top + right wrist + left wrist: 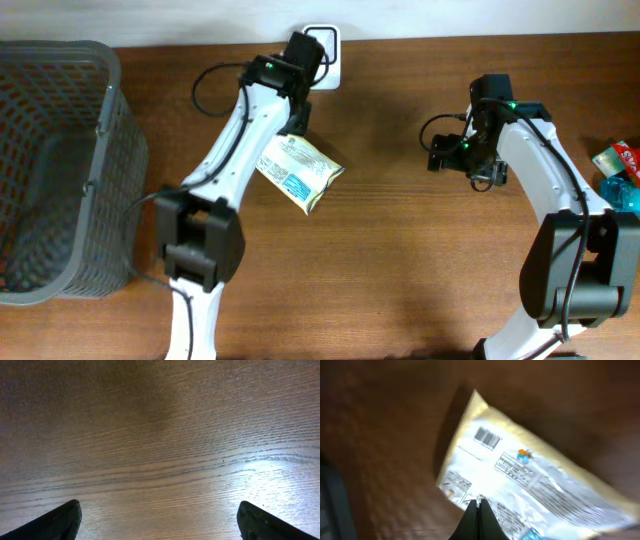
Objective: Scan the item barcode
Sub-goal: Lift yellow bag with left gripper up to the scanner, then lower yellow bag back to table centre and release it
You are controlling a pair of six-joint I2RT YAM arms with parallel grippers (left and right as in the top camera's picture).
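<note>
Overhead and wrist views of a two-arm station on a wooden table (420, 250). The item to be scanned, a white and yellow packet (300, 172), is seen left of the table's centre, just beside the forearm of the left arm and well apart from the right arm. In the left wrist view the packet is shown tilted and blurred, with its printed face turned up; a barcode (487, 437) is visible near its upper left corner, and a dark shadow is cast along that edge onto the wood.

The left gripper (479, 504) is shown with its two fingers pressed fully together, the tips lying over the near edge of the packet. Whether a fold of the wrapper is pinched between them cannot be told.

The right gripper (159, 510) is held with its fingers spread as wide as they go, one at each lower corner of the right wrist view. Only the bare, brightly lit grain of the table is seen between them, and nothing is held.

A grey mesh basket (110, 150) is placed at the left edge of the table. A small white object (328, 48) is seen at the far edge, close to the left wrist. A red packet (620, 158) and a blue item (625, 195) are found at the right edge.
</note>
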